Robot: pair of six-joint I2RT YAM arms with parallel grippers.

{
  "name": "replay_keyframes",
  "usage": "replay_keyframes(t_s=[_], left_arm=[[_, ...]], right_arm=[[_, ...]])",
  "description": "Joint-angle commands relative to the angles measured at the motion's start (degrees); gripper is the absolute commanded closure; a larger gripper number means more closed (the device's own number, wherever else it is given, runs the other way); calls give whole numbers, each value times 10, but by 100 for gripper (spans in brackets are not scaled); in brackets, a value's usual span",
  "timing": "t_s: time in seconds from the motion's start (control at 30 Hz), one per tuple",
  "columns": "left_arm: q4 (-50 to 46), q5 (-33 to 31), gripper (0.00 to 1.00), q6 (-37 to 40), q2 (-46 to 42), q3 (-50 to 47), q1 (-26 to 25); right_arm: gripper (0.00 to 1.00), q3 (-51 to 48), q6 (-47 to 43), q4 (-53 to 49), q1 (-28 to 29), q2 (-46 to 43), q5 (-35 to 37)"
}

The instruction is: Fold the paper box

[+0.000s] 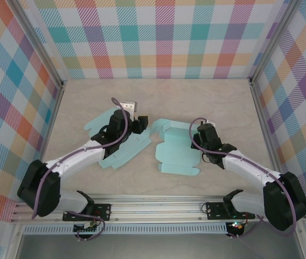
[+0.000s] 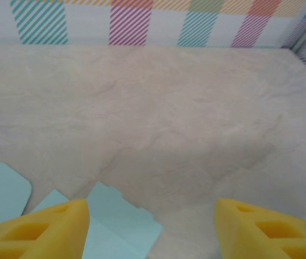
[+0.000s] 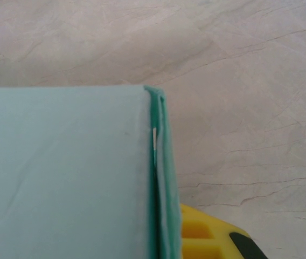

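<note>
The paper box (image 1: 175,154), pale teal and partly folded, lies on the marble-patterned surface (image 1: 158,100) a little right of the middle, its flaps spread at the far and near ends. The right hand (image 1: 199,144) sits at the box's right edge, closed tight on a raised, doubled-over wall. In the right wrist view that wall runs as a darker teal fold down the right side of a broad teal panel, and a yellow finger (image 3: 207,237) presses just beside its lower end. Left of the box, apart from it, a second teal blank (image 1: 115,148) lies flat on the surface, with the left arm reaching across it. The left hand (image 1: 139,125) hangs just off the box's far left corner with its jaws apart. In the left wrist view its two yellow fingers (image 2: 50,229) stand wide of each other, with bare surface and a corner of the flat blank showing between them, and they grip nothing. Behind the box, at the far edge of the surface, rises a wall of pastel checks (image 1: 164,38), with matching walls at either side.
</note>
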Motion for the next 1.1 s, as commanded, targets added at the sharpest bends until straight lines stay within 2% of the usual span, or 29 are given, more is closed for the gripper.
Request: replay_keyframes(t_s=[0.0,0.13,0.3,0.5,0.67,0.77,0.93,1.07], left_arm=[[29,27,40,29,41,29,13],[62,117,42,20,69,19,11],[94,190,43,7,86,3,-6],[156,234,46,-13,123,-14,-38],[206,266,49,-33,159,-22,-42],[227,279,54,-35,170,-26,-42],[248,309,54,3,188,-26,-43],[223,323,56,56,198,-16,-46]], right_arm=[[100,25,-5,16,5,12,-16],[100,27,-1,14,5,22,3],[100,39,6,2,5,48,48],[100,48,1,20,5,89,72],[100,46,-3,45,5,111,77],[100,46,-1,53,5,123,73],[100,44,-3,67,5,140,59],[100,44,-5,69,5,145,59]])
